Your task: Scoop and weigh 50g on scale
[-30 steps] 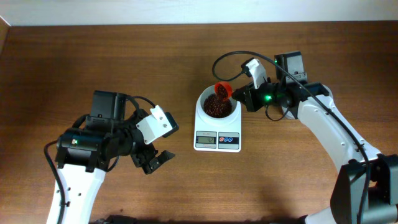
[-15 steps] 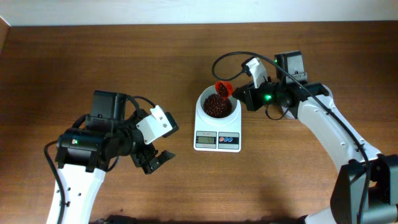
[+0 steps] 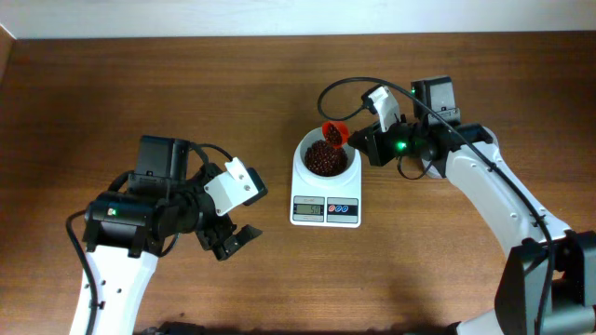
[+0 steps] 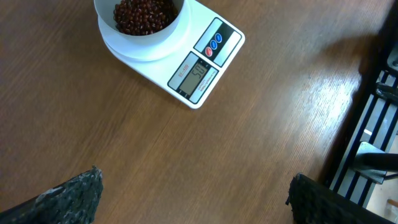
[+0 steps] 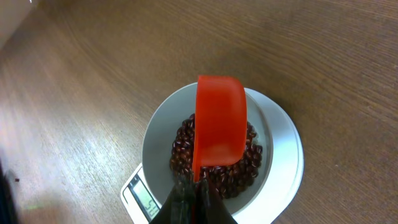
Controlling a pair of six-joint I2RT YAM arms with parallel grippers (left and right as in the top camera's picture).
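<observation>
Over the small white digital scale (image 3: 325, 209), a red plastic scoop (image 5: 219, 127) hangs clamped in my right gripper (image 5: 196, 200); my left gripper (image 3: 233, 240) has jaws apart.

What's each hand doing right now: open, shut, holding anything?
Left hand: open, holding nothing.
Right hand: shut on the red plastic scoop, tilted over the round white bowl.

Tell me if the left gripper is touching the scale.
Apart. The overhead view shows bare table between the open left gripper and the scale.
</observation>
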